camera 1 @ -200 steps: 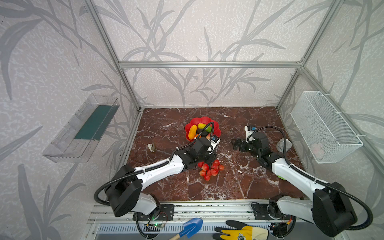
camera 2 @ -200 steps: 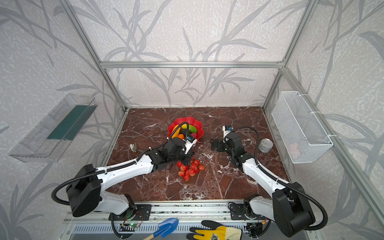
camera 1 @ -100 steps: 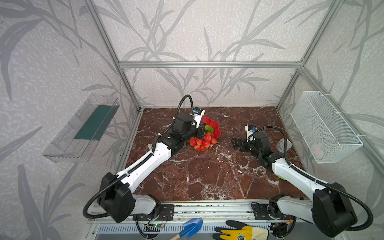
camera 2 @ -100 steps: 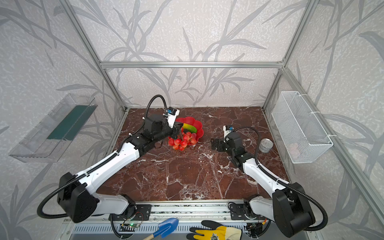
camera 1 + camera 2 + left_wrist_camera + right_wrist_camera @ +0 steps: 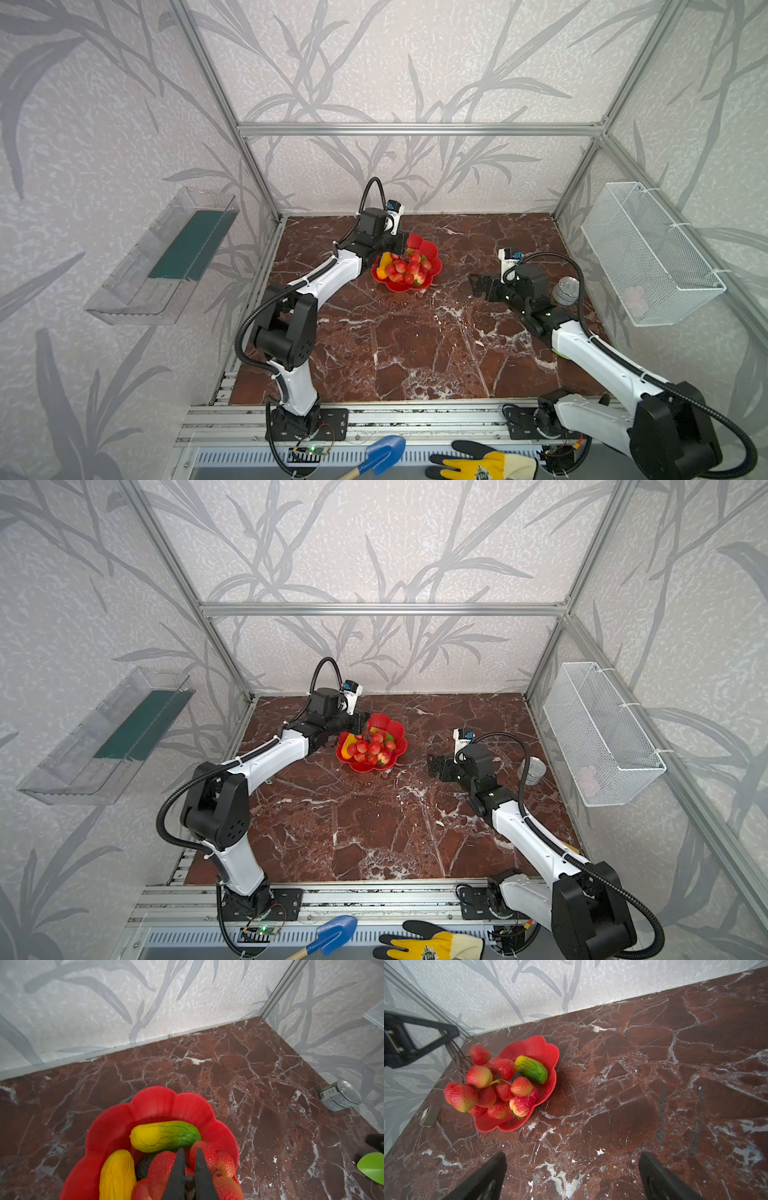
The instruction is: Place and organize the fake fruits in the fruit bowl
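Note:
The red scalloped fruit bowl [image 5: 432,250] [image 5: 398,729] sits at the back middle of the marble floor. My left gripper [image 5: 401,249] [image 5: 189,1151] is shut on the dark stem of the bunch of red berries [image 5: 481,1084] [image 5: 372,748], which hangs over the bowl. In the bowl lie a green-yellow oblong [image 5: 164,1135] [image 5: 532,1071], a yellow-orange oblong [image 5: 117,1174], a dark bumpy oval [image 5: 143,1165] and a red-yellow strawberry [image 5: 523,1103]. My right gripper [image 5: 476,284] [image 5: 572,1157] stands open and empty over the floor, right of the bowl.
A tin can [image 5: 565,291] [image 5: 340,1096] stands near the right wall under the white wire basket [image 5: 648,253]. A clear tray [image 5: 166,257] hangs on the left wall. A green leaf-shaped tool [image 5: 372,1164] lies beside the right arm. A small metal piece [image 5: 430,1115] lies left of the bowl.
My left gripper has carried the berry bunch up from the floor in front of the bowl, back over the bowl. The right arm has moved only slightly.

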Available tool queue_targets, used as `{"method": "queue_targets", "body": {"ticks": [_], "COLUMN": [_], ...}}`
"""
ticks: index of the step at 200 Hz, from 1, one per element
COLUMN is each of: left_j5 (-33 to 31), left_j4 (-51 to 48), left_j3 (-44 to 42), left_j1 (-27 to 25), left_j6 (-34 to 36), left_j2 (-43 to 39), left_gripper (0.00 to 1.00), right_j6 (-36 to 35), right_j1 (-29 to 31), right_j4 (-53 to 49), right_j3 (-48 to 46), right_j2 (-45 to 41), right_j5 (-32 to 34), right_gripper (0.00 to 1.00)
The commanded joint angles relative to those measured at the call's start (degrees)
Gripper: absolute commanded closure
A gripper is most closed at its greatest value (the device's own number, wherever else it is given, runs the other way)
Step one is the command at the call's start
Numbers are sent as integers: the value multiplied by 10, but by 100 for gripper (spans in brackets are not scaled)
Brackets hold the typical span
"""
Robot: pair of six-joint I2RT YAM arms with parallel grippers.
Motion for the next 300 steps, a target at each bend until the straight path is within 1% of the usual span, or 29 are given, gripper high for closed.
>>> {"method": "queue_targets", "body": {"ticks": [1,17,23,27,35,45,56,73,81,86,106,119,135,156,168,182,193,201,209,222,228,238,254,266,271,278,286,292,300], "left_j5": [14,13,11,9,8,7,-4,-18,-26,-33,-64,-89,-138,-226,-271,-313,-351,-373,-390,-460,-471,-450,-417,-398,-381,-344,-339,-336,-332], "left_j4": [16,16,14,12,8,6,6,21,25,27,66,114,163,183,184,202,238,255,260,302,326,356,405,467,495,532,566,599,636], "left_j3": [25,28,30,32,37,40,42,39,38,38,7,-40,-116,-254,-354,-474,-565,-612,-640,-667,-674,-673,-658,-644,-641,-637,-626,-623,-623], "left_j1": [9,15,18,20,24,27,29,32,34,35,36,37,39,42,44,46,49,55,61,74,88,116,154,173,180,191,194,194,195], "left_j6": [-17,-21,-24,-27,-29,-31,-34,-30,-27,-24,-1,22,49,70,68,60,54,60,78,72,72,71,72,78,74,74,82,86,90], "left_j2": [20,33,37,39,41,40,31,6,-10,-22,-88,-144,-226,-347,-421,-510,-568,-600,-619,-604,-585,-538,-444,-365,-333,-289,-239,-201,-167], "left_gripper": [100,100,97,94,82,57,35,12,4,1,1,1,0,0,0,0,0,0,0,0,0,0,0,0,0,0,0,0,0], "right_j6": [-5,-6,-7,-7,-9,-9,-9,-8,-8,-8,-14,-17,-31,-56,-82,-98,-121,-146,-172,-198,-208,-234,-263,-266,-270,-277,-283,-307,-315], "right_j1": [-6,-7,-8,-8,-9,-10,-11,-11,-11,-11,-12,-12,-12,-12,-10,-10,-10,-10,-10,-10,-10,-10,-11,-12,-13,-17,-22,-14,-17], "right_j4": [-9,-11,-12,-13,-17,-20,-21,-22,-23,-24,-31,-31,-28,-12,-9,1,18,34,56,108,129,168,265,330,361,422,480,484,488], "right_j3": [-3,-2,-1,0,2,5,6,7,8,9,12,12,12,2,-9,-36,-63,-83,-100,-125,-131,-139,-158,-168,-173,-180,-185,-179,-174], "right_j2": [-11,-12,-12,-12,-12,-13,-14,-16,-16,-15,-16,-17,-17,-22,-33,-55,-73,-82,-87,-80,-71,-43,8,49,71,106,147,160,171], "right_j5": [-1,-2,-2,-2,-3,-3,-3,-2,-2,-1,2,11,19,43,62,104,142,164,185,216,226,235,243,259,262,257,246,253,242], "right_gripper": [1,1,1,1,1,1,1,1,1,1,1,1,1,1,1,1,1,1,1,1,1,1,1,1,1,1,1,1,1]}}
